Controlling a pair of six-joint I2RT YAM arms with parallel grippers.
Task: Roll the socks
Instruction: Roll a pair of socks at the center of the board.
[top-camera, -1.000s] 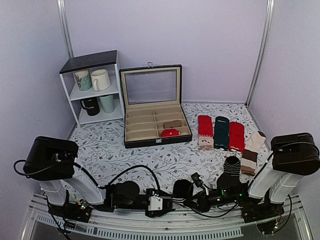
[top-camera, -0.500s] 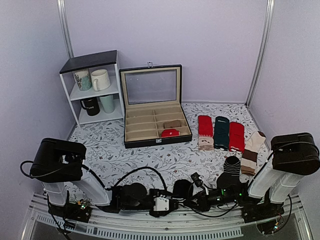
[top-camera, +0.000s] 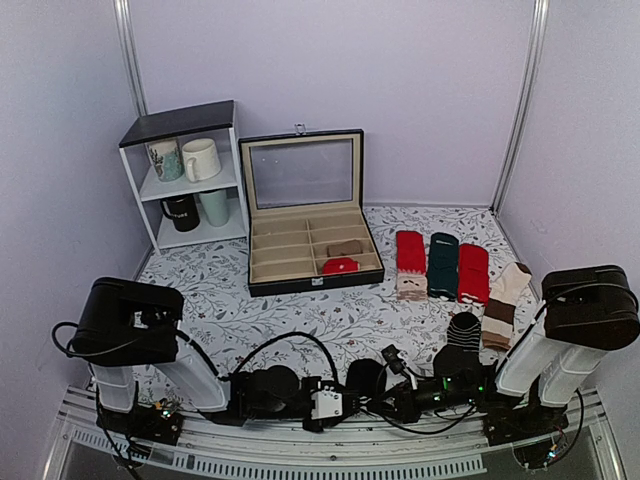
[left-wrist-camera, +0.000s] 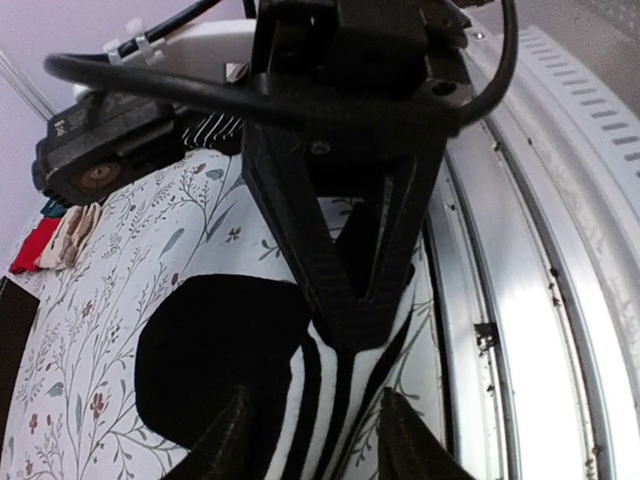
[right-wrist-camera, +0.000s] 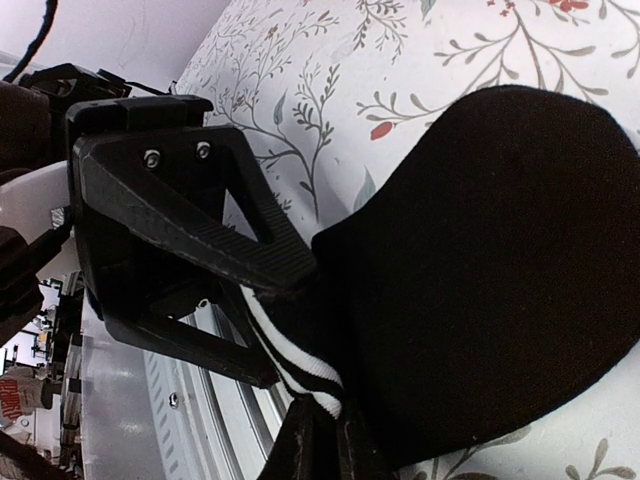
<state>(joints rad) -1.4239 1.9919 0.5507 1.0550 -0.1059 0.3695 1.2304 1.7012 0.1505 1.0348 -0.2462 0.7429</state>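
- socks (top-camera: 365, 378): soft black knit, a rounded flat lump at the near edge of the counter (top-camera: 290, 310), between the two claws; white bands cross the cuff.
- right claw (right-wrist-camera: 322, 455): pinched tight on the banded cuff.
- left claw (left-wrist-camera: 320, 440): black fingers about half apart, straddling the same cuff; whether they press it i cannot tell.
- counter cloth: pale, with a leafy floral print; a ridged metal rail (left-wrist-camera: 560, 250) runs just beside the socks.

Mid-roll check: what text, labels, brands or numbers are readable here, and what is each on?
Nothing reads clearly in any view.
black mug: white lettering, too small to read.
dark green sock: small white mark, too small to read.
black camera module: white label, blurred.
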